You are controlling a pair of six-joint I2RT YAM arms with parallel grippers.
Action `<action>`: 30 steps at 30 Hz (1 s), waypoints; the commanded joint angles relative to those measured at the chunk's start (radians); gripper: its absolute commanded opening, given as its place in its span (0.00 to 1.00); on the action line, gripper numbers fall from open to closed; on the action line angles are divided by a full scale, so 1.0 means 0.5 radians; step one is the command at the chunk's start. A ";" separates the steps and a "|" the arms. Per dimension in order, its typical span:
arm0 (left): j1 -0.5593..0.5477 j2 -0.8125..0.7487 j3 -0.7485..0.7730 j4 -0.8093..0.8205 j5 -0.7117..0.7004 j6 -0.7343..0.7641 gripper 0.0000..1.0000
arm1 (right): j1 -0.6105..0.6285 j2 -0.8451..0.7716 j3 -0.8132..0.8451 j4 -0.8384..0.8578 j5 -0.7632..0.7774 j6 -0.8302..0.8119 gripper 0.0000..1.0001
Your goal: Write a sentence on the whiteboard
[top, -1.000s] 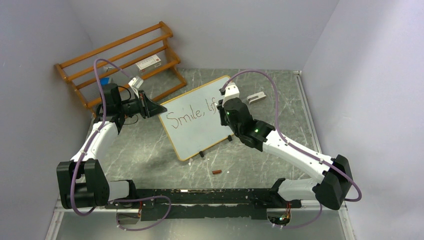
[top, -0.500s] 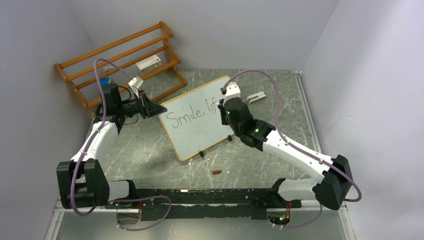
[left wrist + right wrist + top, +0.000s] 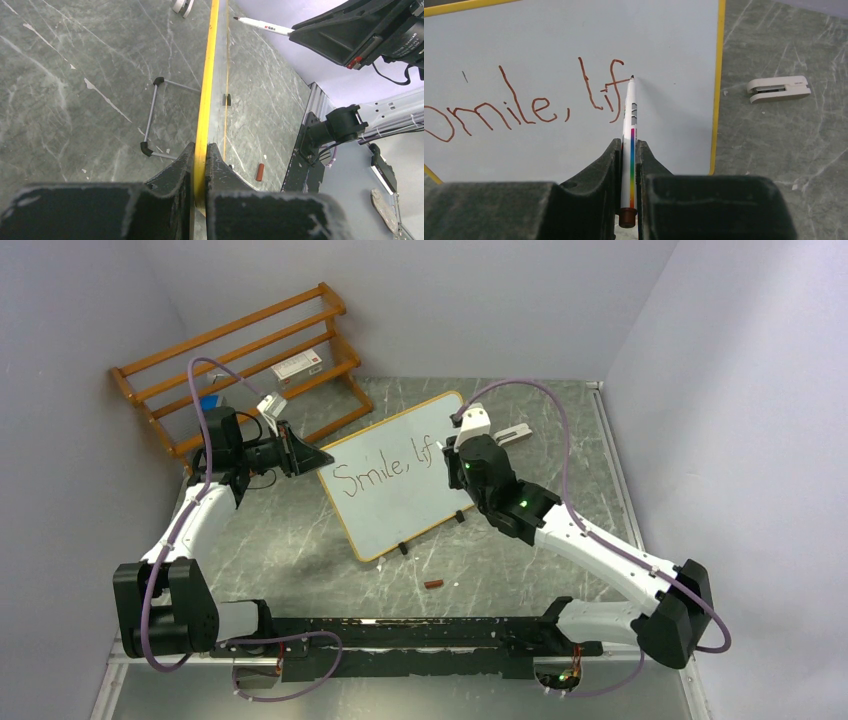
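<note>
The whiteboard (image 3: 385, 505) stands tilted on the table, with a yellow frame. It bears the sentence (image 3: 385, 468) in thin dark red marker, reading "Smile, lif" in one line, also seen in the right wrist view (image 3: 524, 105). My left gripper (image 3: 318, 457) is shut on the whiteboard's left edge, shown as a yellow frame (image 3: 206, 100) between its jaws. My right gripper (image 3: 452, 452) is shut on a white marker (image 3: 629, 140). The marker's tip (image 3: 632, 77) is at the board just right of the "f". The marker also shows in the left wrist view (image 3: 262, 26).
An orange-brown slatted rack (image 3: 240, 360) with a small box stands at the back left. A white eraser-like piece (image 3: 512, 433) lies right of the board, also in the right wrist view (image 3: 778, 89). A small brown marker cap (image 3: 434, 584) lies in front of the board, and shows in the left wrist view (image 3: 259, 171).
My right gripper has moved only slightly along the board with the marker, and the "f" after "li" is still in view. The left arm and board have not moved.
</note>
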 commanded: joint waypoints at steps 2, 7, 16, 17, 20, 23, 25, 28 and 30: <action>0.002 0.065 -0.011 -0.106 -0.249 0.196 0.05 | -0.045 -0.085 -0.063 0.011 -0.002 0.025 0.00; 0.001 0.067 -0.009 -0.106 -0.250 0.196 0.05 | -0.063 -0.078 -0.084 0.005 -0.078 0.028 0.00; 0.000 0.072 -0.010 -0.105 -0.250 0.192 0.05 | -0.063 -0.033 -0.074 -0.005 -0.140 0.025 0.00; 0.000 0.073 -0.008 -0.106 -0.249 0.193 0.05 | -0.063 -0.029 -0.072 -0.006 -0.148 0.025 0.00; 0.000 0.073 -0.009 -0.106 -0.248 0.192 0.05 | -0.066 -0.009 -0.070 -0.017 -0.152 0.029 0.00; 0.000 0.071 -0.007 -0.106 -0.248 0.194 0.05 | -0.066 0.005 -0.078 -0.010 -0.158 0.031 0.00; 0.000 0.073 -0.008 -0.105 -0.247 0.193 0.05 | -0.066 0.011 -0.077 -0.012 -0.161 0.035 0.00; 0.000 0.073 -0.007 -0.106 -0.247 0.193 0.05 | -0.066 0.020 -0.081 -0.008 -0.147 0.032 0.00; 0.000 0.073 -0.009 -0.106 -0.250 0.195 0.05 | -0.066 0.028 -0.078 -0.007 -0.136 0.028 0.00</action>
